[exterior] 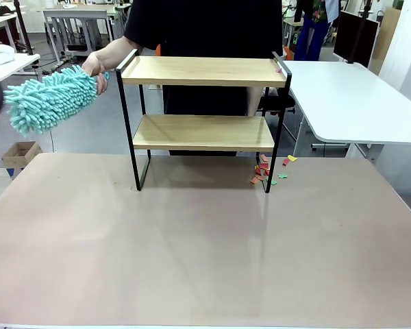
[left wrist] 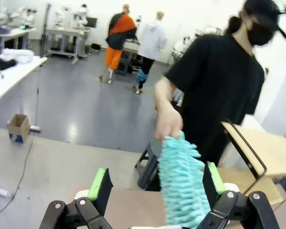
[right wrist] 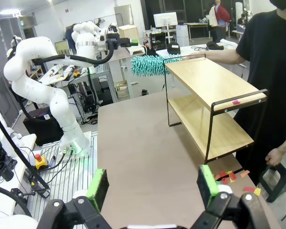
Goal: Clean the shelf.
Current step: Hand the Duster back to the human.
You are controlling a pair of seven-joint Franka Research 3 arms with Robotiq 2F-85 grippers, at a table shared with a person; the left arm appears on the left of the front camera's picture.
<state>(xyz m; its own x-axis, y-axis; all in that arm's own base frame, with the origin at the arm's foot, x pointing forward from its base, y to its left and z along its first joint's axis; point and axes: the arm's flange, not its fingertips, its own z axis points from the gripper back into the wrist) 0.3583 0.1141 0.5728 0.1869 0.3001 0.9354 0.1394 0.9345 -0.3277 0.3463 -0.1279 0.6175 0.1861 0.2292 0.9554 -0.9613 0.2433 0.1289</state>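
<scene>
Shelf (exterior: pixel 202 103) stands at the table's (exterior: pixel 192 260) far edge. Left of it, the person's hand (exterior: pixel 96 66) holds a teal duster (exterior: pixel 49 98) beyond the left gripper's (left wrist: pixel 155 187) spread fingers, unclamped. Paper scraps (exterior: pixel 264 173) lie by its right foot. The right gripper (right wrist: pixel 152 186) gapes, holding nothing.

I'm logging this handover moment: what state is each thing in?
Two-tier wooden shelf with black metal frame: upright, pink scrap on top board.
Teal fluffy microfibre duster: held by person's hand, beyond open left gripper fingers.
Right gripper: open, empty.
Coloured paper scraps: scattered on table.
</scene>
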